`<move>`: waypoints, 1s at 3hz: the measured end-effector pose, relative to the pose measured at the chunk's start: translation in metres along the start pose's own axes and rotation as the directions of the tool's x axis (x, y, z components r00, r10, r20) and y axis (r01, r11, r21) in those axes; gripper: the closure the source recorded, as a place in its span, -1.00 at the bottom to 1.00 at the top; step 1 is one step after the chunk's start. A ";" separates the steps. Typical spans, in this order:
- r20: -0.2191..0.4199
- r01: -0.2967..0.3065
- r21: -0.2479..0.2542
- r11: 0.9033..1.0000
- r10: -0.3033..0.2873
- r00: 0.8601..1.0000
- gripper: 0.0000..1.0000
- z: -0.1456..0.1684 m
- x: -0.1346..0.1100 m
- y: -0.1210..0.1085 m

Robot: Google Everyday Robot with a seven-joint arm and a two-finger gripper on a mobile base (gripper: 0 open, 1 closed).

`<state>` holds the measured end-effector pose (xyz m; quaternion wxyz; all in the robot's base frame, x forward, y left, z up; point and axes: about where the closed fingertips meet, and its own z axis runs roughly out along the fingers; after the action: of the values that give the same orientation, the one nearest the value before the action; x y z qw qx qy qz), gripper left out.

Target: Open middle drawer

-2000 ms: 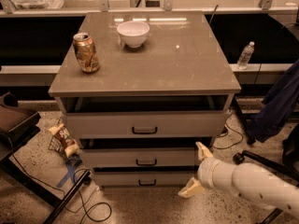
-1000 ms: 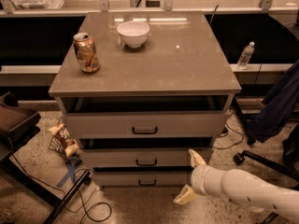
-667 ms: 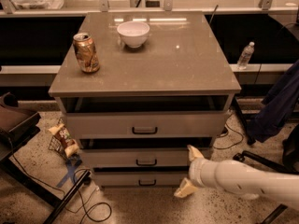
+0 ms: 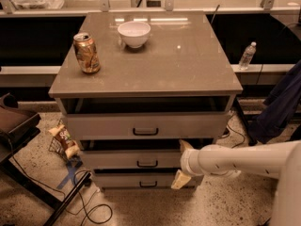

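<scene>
The gripper [image 4: 183,162] sits low at the right end of the middle drawer [image 4: 117,160], its 2 fingers [image 4: 186,146] spread apart, 1 above and 1 below that drawer front, holding nothing, while the white arm [image 4: 235,159] reaches in from the right. The middle drawer is the 2nd of 3 grey fronts, under the top drawer [image 4: 188,125] and above the bottom drawer [image 4: 122,180], its black handle [image 4: 147,164] left of the gripper. On the cabinet top [image 4: 188,65] stand a can [image 4: 86,52] at the near left and a white bowl [image 4: 134,33] farther back.
</scene>
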<state>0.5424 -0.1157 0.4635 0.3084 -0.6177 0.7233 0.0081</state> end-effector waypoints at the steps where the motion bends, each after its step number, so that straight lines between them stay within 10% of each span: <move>1: -0.015 0.025 -0.021 0.999 -0.025 1.000 -1.00 0.027 -0.002 -0.005; 3: -0.043 0.013 -0.073 0.997 -0.016 0.999 -0.63 0.062 0.011 0.003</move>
<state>0.5660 -0.1003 0.4075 0.2699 -0.6340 0.7245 0.0188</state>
